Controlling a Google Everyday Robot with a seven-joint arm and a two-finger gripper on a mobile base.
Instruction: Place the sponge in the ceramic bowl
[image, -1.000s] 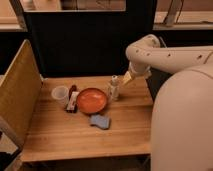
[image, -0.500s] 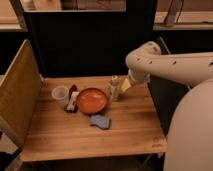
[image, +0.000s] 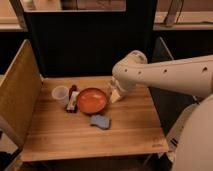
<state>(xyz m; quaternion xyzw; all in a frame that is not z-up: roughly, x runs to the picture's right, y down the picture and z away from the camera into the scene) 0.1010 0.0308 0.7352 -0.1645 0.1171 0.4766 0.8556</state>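
Note:
The light-blue sponge lies flat on the wooden table, just in front of the ceramic bowl. The bowl is orange-red, shallow and holds nothing. My white arm reaches in from the right. Its gripper hangs down by the bowl's right rim, behind and to the right of the sponge and apart from it.
A small translucent cup stands left of the bowl, with a dark packet between them. A tan side panel walls the table's left edge and a dark panel closes the back. My arm's bulk covers the right side.
The arm has stretched further left over the table, bringing the gripper closer to the bowl's right rim. The sponge, bowl and cup have stayed where they were.

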